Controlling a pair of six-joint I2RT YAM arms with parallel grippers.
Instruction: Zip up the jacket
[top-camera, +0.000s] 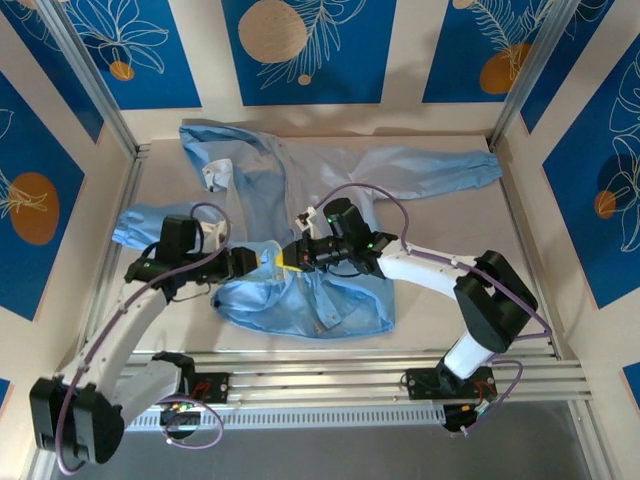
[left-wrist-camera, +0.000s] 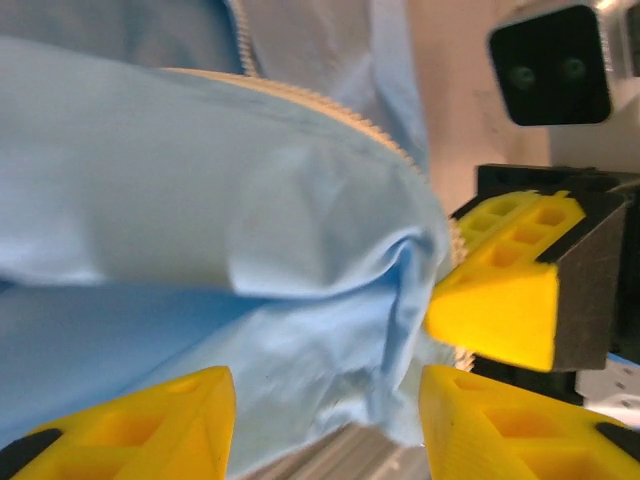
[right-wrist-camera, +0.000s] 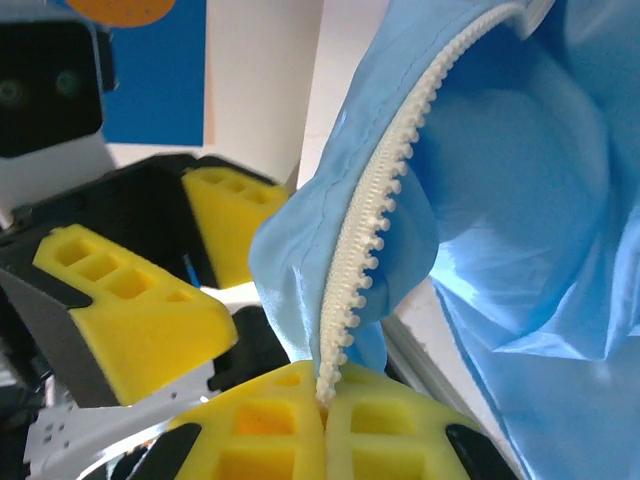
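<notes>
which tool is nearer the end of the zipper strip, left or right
Right. The right tool is shut on the end of the zipper strip. The left tool stands open just beside it, with jacket fabric between its fingers.

Cream walls (top-camera: 205, 60) enclose the counter (top-camera: 450, 220) on three sides, hung with blue panels (top-camera: 340, 60) bearing white leaf outlines and orange or tan discs. Slanting aluminium posts (top-camera: 92, 85) stand at the back corners. The counter is pale grey-beige and evenly lit. Aluminium rails (top-camera: 330, 365) edge its near side, with grey floor (top-camera: 330, 455) below.
</notes>
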